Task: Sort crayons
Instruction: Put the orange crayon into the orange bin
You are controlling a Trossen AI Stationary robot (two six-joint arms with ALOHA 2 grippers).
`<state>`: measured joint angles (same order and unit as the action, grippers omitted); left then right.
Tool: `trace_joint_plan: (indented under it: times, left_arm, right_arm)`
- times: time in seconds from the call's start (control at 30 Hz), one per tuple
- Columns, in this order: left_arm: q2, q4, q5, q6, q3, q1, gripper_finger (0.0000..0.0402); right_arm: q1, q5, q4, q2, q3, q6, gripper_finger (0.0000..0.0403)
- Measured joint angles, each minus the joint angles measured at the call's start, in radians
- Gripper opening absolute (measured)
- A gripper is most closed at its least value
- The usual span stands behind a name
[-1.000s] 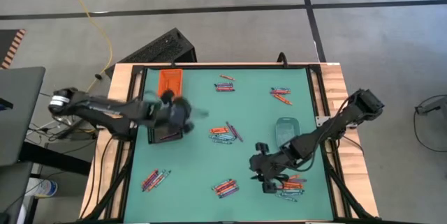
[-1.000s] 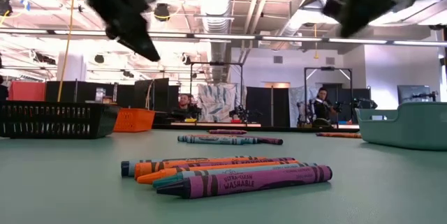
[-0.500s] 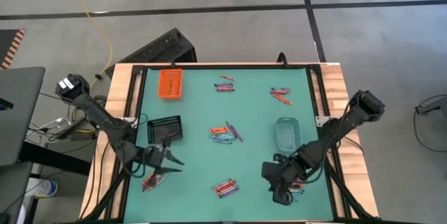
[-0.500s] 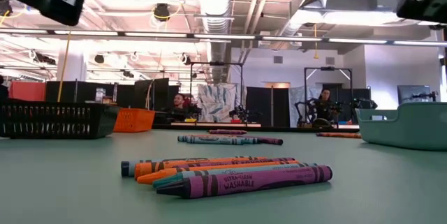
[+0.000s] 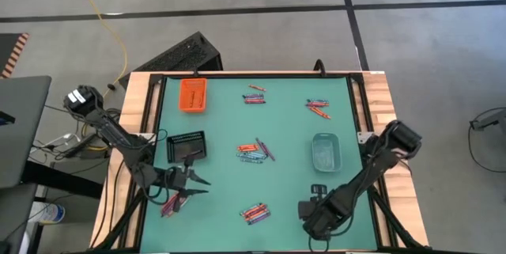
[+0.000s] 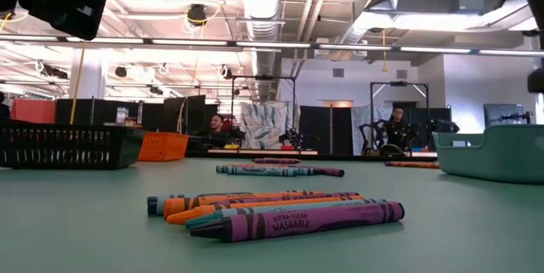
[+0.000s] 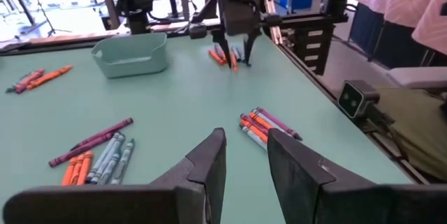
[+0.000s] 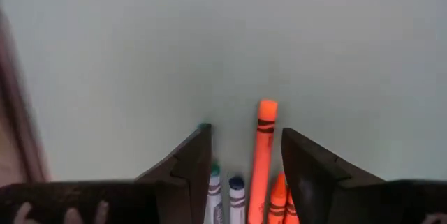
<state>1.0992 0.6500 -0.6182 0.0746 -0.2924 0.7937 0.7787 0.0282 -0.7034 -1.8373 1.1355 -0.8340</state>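
1. Right gripper (image 8: 241, 158): low over a crayon cluster (image 8: 262, 175) at the near right of the green table (image 5: 221, 119), fingers apart and straddling an orange stick, probably lining up a pick.
2. Left gripper (image 7: 244, 155): near-left edge, fingers apart, empty, facing another cluster (image 7: 269, 125).
3. Elsewhere: more crayons (image 5: 254, 150) scattered mid-table; orange tray (image 5: 192, 94), black tray (image 5: 187, 146), green tray (image 5: 325, 152) awaiting colours.
4. Beyond: open workshop, bright ceiling lights.

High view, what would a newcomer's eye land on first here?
Small clusters of thin wax crayons scattered over the green table mat, with a bright orange plastic tray at its far left corner. Then the two dark arms at the near edge: the left gripper open beside one cluster, the right gripper open over another.
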Motion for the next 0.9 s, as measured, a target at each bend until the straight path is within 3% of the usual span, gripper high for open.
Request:
trace_joint_plan:
  times: [0.3, 0.63, 0.9]
  left_arm:
    - [0.0, 0.001, 0.001, 0.006, 0.0, 0.0, 0.0096]
    - [0.0, -0.012, 0.001, 0.015, 0.0, 0.0, 0.0096]
    - [0.0, -0.021, -0.019, -0.003, 0.0, -0.005, 0.0096]
  right_arm:
    - [-0.009, 0.003, 0.0, -0.044, 0.005, 0.039, 0.0145]
    - [-0.054, -0.004, 0.012, -0.029, 0.0, 0.087, 0.0013]
    - [-0.071, 0.189, 0.049, 0.11, 0.021, 0.184, 0.0004]
